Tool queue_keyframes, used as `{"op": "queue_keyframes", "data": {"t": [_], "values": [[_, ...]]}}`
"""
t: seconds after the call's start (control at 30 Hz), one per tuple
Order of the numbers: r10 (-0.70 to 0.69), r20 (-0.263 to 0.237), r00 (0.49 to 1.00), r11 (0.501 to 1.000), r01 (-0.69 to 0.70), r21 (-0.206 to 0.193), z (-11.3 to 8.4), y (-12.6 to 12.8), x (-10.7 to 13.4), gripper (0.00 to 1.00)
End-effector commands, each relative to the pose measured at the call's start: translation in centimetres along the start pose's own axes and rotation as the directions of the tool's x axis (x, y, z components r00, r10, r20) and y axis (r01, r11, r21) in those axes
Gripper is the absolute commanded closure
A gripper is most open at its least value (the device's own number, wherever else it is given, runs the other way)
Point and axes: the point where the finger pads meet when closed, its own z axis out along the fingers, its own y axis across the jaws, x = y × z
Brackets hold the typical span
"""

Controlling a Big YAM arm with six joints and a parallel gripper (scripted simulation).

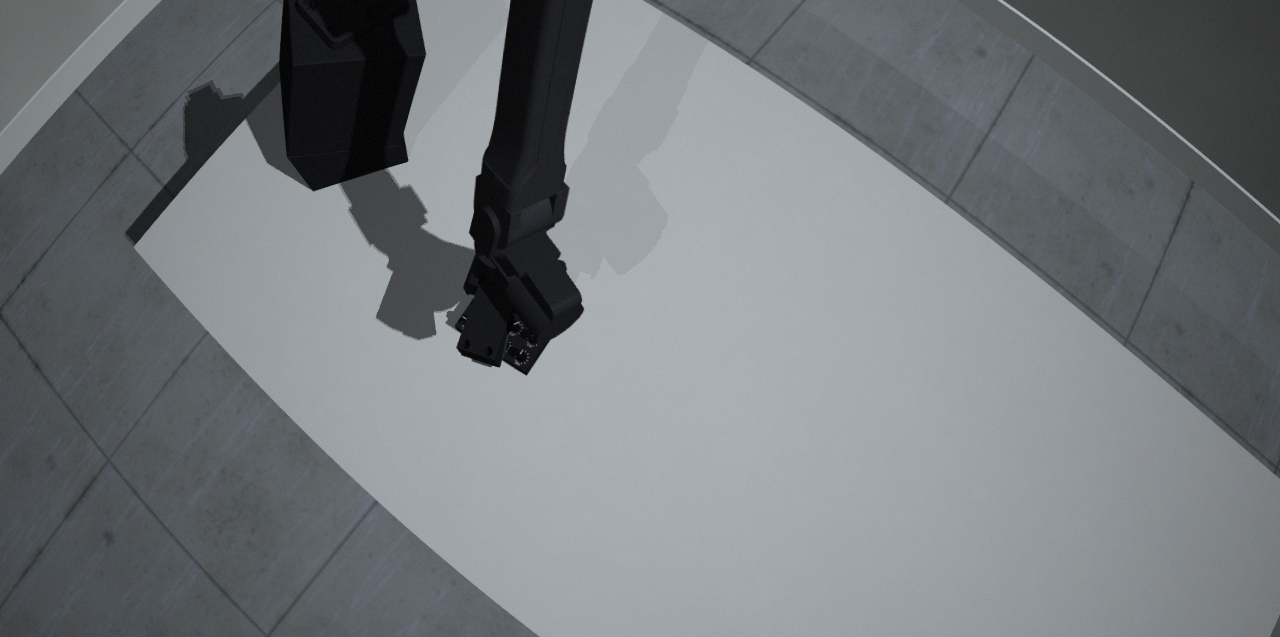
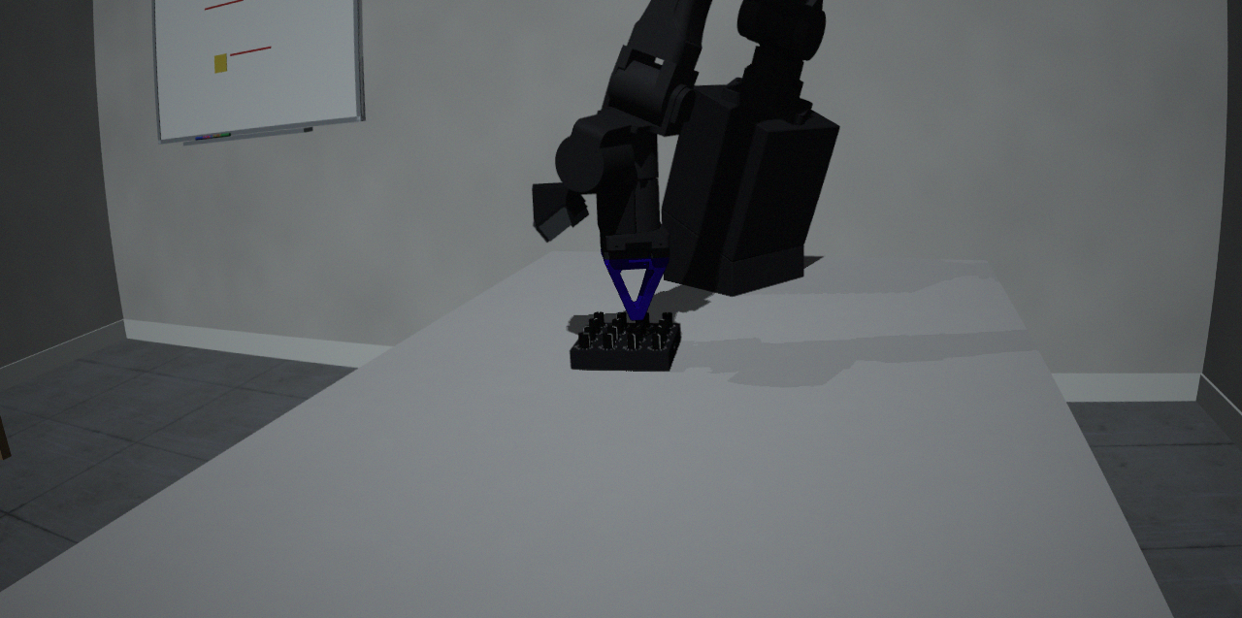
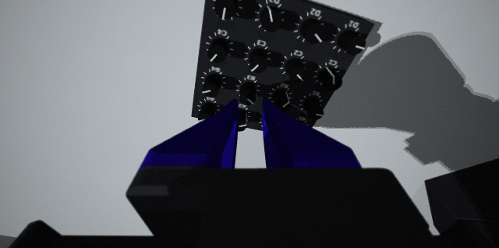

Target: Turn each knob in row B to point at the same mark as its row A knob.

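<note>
We see the black knob box (image 2: 623,344) standing on the pale grey table (image 2: 607,484), near the far end, its knobs too small and dark for us to read. Above it the black arm (image 2: 660,84) bends down, and the gripper (image 2: 637,316) with its blue fingers (image 2: 621,284) forms a narrow V whose tips reach down among the rear knobs. A whiteboard (image 2: 257,27) hangs on the wall at the left.

The knob box (image 2: 621,351) stands on the worktop (image 2: 781,475) before the arm's base (image 2: 746,206), with the claw (image 2: 637,314) directly above its rear rows.
</note>
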Motion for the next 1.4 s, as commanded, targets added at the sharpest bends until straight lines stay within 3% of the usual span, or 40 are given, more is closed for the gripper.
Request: {"op": "queue_keyframes", "data": {"t": [0.0, 1.37], "values": [[-0.007, 0.014, 1.000, 1.000, 0.007, -0.012, 0.57, 1.09, -0.46, 0.82], [-0.006, 0.012, 1.000, 1.000, 0.006, -0.008, 0.78, 0.84, -0.38, 0.82]]}}
